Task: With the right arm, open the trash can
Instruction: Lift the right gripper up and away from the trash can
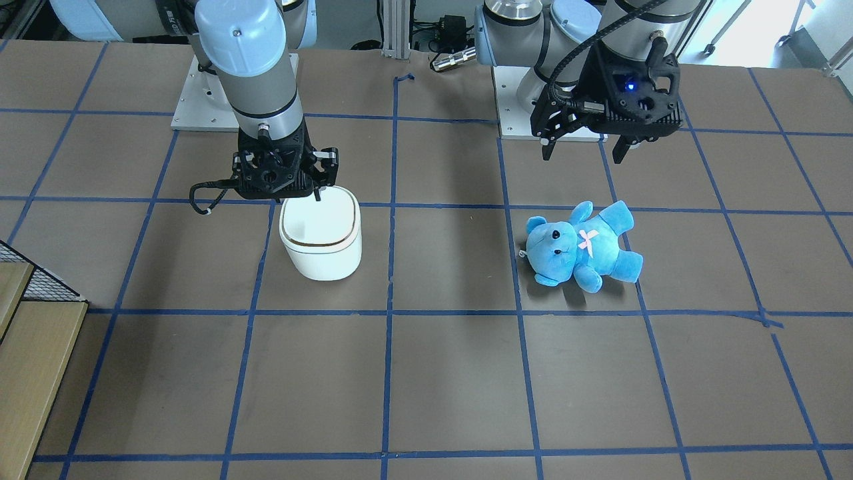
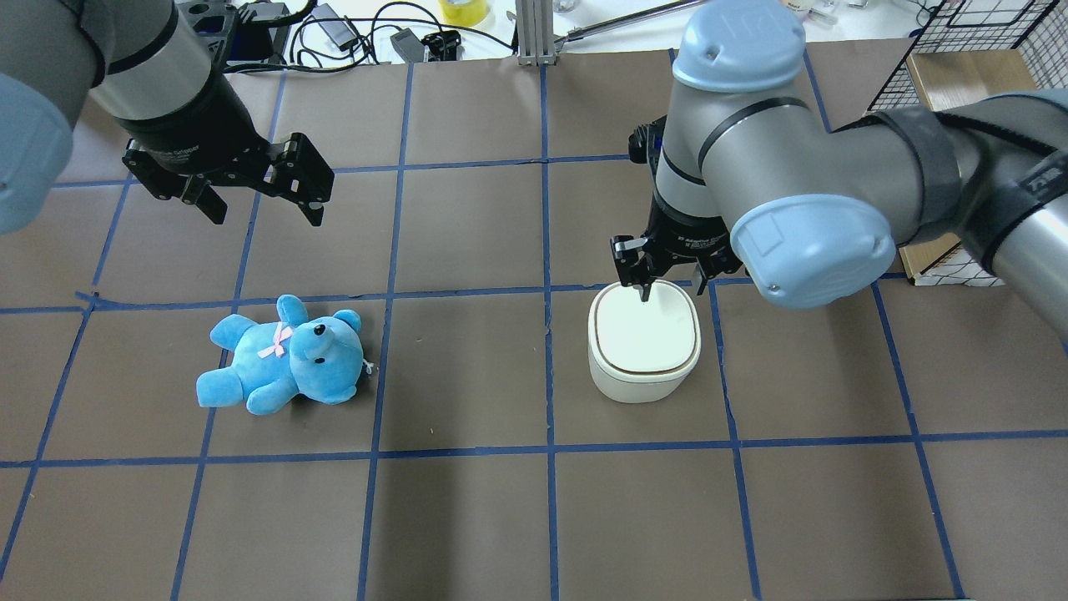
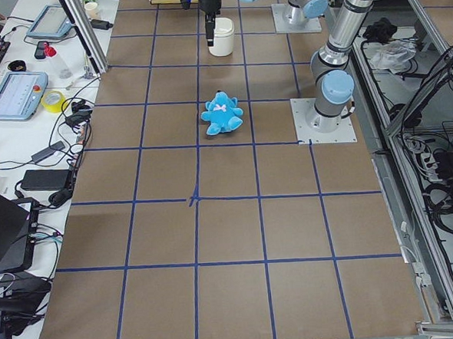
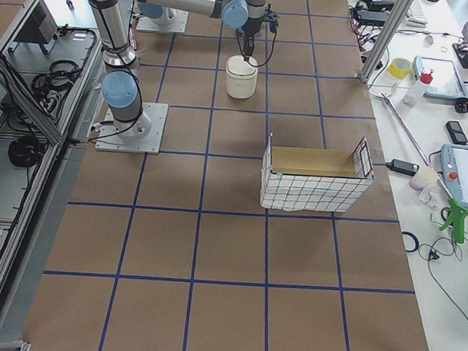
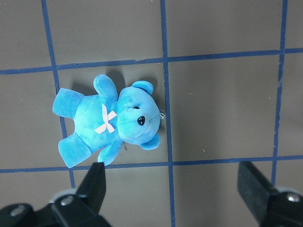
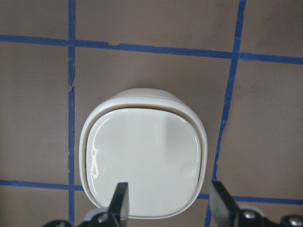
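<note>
Two black fingers (image 6: 120, 203) of the right claw (image 6: 169, 189) fill the bottom edge of the right wrist view. They stand apart with nothing held between them. Directly beneath this claw sits the one small white rounded-square plastic trash can (image 6: 142, 156), upright on the brown tabletop (image 2: 467, 517) gridded with blue tape. Its glossy lid (image 2: 644, 327) lies flat and closed, with a thin dark seam running round it. One finger hangs over the lid near its edge and the other hangs just outside the can's rim. Neither finger touches the can.

Two silver and pale-blue jointed arms are in view. The right arm (image 2: 801, 167) bends down over the can. The left arm (image 2: 150, 67) carries the left claw (image 2: 265, 209) well apart from the right claw. The left claw's two fingers are spread wide and hold nothing.

One bright blue plush teddy bear (image 5: 109, 120) with a pale pink bow lies face-up on the tabletop below the left claw, off toward one finger and clear of both.

One white wire basket (image 4: 313, 193) with a tan lining stands well away from the right claw, on the side away from the teddy bear.
</note>
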Tool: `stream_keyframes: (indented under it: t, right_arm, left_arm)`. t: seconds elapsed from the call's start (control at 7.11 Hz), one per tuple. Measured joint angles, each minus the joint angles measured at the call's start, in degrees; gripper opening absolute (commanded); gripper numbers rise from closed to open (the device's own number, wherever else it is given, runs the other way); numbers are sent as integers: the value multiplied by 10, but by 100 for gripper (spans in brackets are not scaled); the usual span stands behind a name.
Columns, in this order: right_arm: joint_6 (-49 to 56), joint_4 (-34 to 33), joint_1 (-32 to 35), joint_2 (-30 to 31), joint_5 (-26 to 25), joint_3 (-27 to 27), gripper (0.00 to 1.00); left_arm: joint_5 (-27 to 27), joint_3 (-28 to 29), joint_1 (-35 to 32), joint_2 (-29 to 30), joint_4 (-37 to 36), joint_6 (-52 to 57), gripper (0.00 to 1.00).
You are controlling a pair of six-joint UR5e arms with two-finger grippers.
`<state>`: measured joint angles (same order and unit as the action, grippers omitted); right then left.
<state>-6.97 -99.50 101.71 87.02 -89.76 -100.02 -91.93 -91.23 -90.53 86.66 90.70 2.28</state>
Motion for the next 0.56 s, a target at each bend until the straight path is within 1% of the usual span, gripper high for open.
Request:
stream_keyframes:
  t: [0.28, 0.42, 0.56]
  right_arm:
    - [4, 82, -21, -1, -2, 94, 100]
    - [12, 109, -43, -1, -1, 131, 100]
    - [23, 122, -62, -1, -1, 154, 100]
  left_arm:
    - [0, 0, 0, 0, 0, 0, 100]
    - [0, 0, 0, 0, 0, 0, 100]
    - [0, 0, 0, 0, 0, 0, 100]
